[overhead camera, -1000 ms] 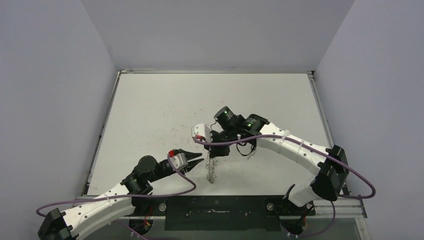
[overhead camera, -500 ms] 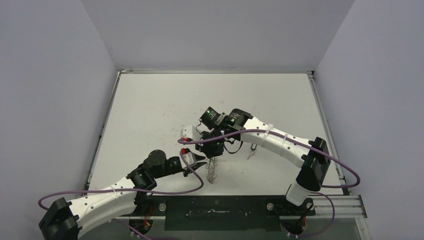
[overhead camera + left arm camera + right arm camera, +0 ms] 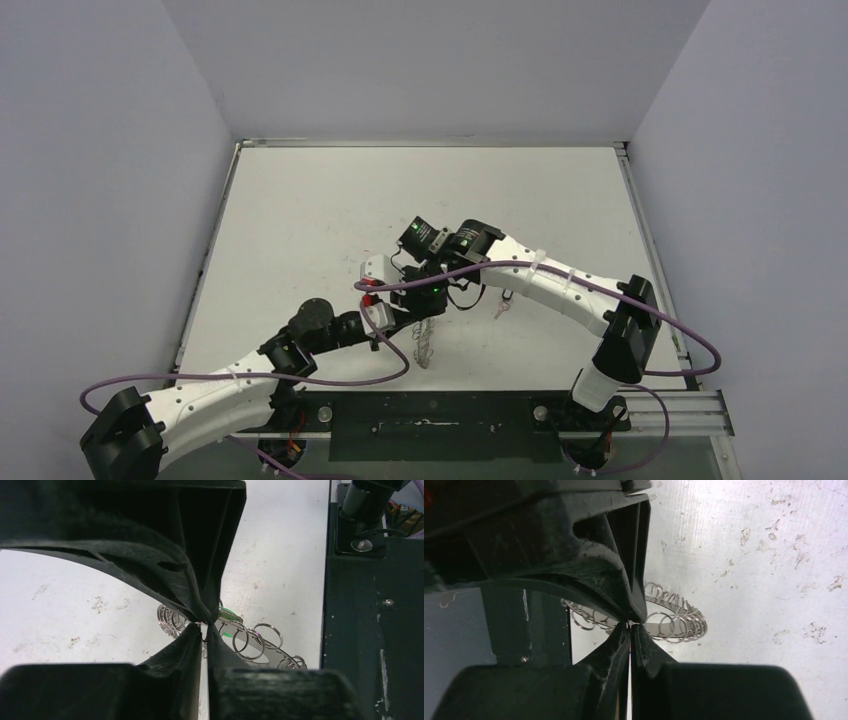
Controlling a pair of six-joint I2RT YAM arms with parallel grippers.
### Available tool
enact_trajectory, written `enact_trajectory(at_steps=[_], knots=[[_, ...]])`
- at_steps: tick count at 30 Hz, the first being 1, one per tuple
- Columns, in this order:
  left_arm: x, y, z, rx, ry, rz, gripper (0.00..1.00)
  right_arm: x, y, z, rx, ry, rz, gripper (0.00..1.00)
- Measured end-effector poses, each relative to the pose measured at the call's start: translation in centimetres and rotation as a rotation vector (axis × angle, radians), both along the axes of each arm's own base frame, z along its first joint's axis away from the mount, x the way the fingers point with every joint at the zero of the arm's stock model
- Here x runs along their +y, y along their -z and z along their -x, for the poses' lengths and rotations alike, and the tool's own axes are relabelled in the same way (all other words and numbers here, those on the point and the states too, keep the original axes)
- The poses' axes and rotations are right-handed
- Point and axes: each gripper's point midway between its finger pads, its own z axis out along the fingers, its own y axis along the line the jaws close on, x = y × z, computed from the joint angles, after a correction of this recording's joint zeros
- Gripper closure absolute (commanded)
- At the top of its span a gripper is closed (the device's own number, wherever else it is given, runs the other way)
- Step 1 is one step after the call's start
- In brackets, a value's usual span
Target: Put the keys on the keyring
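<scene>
Top external camera high above and behind the keyring (image 3: 425,341), looking down over the whole table (image 3: 300,220), left wrist camera very close, left of the keyring (image 3: 250,642), right wrist camera equally close, just beyond the keyring (image 3: 674,619), all three views sharing the keyring

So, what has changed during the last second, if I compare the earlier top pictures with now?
The left gripper moved right, up to the keyring, and closed its jaws, apparently on one of the wire loops. The right arm's wrist swung a little to the left. Unchanged: the right gripper stays shut on the keyring, which remains on edge at the same spot.
</scene>
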Motion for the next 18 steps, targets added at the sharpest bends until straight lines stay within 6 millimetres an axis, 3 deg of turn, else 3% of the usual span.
enact_trajectory(at_steps=[2, 10, 13, 18], knots=[[0.0, 0.1, -0.1, 0.003, -0.002, -0.001, 1.0, -0.2, 0.0, 0.1, 0.005, -0.001, 0.005, 0.96], [-0.2, -0.5, -0.1, -0.004, -0.001, 0.031, 1.0, -0.8, 0.3, -0.5, -0.045, 0.046, -0.035, 0.51], [-0.1, -0.7, 0.0, -0.011, -0.009, 0.061, 1.0, -2.2, 0.3, -1.2, -0.075, 0.092, -0.106, 0.45], [0.2, -0.5, 0.1, -0.014, -0.017, 0.096, 1.0, -4.2, -1.3, -1.9, -0.145, 0.145, -0.28, 0.48]])
